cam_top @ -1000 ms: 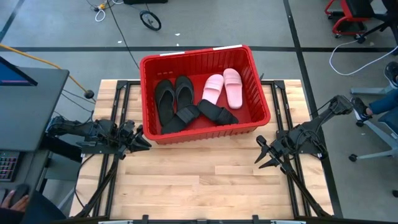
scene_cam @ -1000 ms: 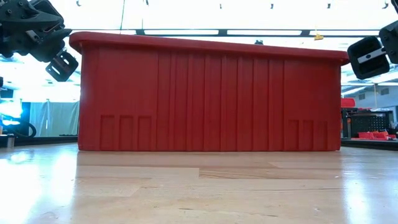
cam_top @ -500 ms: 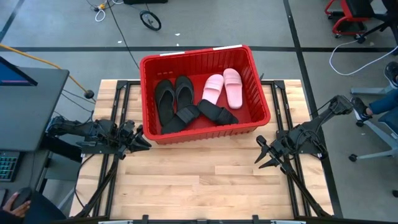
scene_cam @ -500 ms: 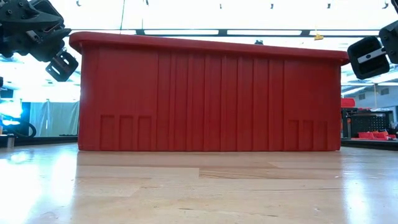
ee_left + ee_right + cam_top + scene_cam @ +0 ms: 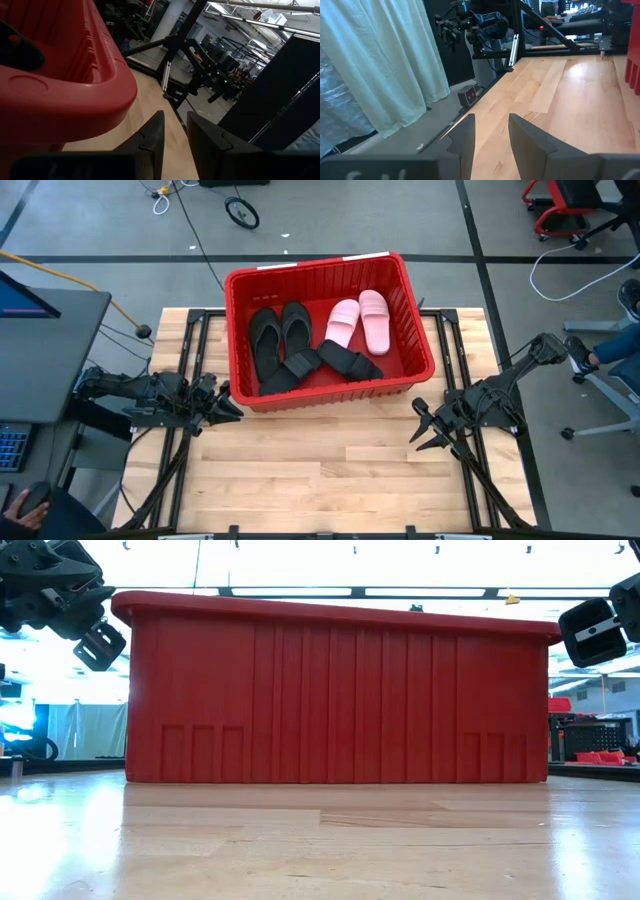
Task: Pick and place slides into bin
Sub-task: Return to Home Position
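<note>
The red bin (image 5: pixel 315 268) stands at the middle of the table's far half; its near wall fills the low view (image 5: pixel 340 700). Inside lie four black slides (image 5: pixel 264 345) (image 5: pixel 296 325) (image 5: pixel 303 365) (image 5: pixel 350 362) and two pink slides (image 5: pixel 342 322) (image 5: pixel 375 320), resting on the bin's floor, two of the black ones near the front wall. My left gripper (image 5: pixel 228 404) is open and empty beside the bin's near left corner (image 5: pixel 75 95). My right gripper (image 5: pixel 420 427) is open and empty off the bin's near right corner.
Bare wooden tabletop (image 5: pixel 320 470) lies in front of the bin. Dark frame rails run along both table sides (image 5: pixel 185 470) (image 5: pixel 480 480). A monitor desk (image 5: pixel 40 330) stands at the left, with a person's hand (image 5: pixel 20 502) below it. A person sits at the right (image 5: pixel 610 345).
</note>
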`<state>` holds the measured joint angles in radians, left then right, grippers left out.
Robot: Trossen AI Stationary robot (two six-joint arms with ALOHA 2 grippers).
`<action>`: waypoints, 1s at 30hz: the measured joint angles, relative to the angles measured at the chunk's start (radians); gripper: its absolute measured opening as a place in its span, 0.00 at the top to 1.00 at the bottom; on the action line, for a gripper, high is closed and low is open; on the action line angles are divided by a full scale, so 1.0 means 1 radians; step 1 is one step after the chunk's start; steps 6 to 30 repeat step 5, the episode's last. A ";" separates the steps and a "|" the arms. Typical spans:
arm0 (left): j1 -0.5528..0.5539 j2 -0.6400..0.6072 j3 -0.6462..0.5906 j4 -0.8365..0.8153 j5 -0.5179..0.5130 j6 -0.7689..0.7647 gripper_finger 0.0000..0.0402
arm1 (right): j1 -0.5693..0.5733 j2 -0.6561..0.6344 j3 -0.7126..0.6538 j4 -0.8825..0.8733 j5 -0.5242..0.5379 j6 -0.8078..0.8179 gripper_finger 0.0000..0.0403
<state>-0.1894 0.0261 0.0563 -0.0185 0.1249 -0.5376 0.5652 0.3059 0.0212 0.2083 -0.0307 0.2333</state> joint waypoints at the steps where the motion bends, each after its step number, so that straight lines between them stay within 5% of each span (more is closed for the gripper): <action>1: 0.000 0.000 0.000 0.000 0.000 0.000 0.78 | 0.000 0.000 0.000 0.000 0.000 0.000 0.69; 30: 0.000 0.000 0.000 0.000 0.000 0.000 0.80 | 0.000 0.000 0.000 0.000 0.000 0.000 0.69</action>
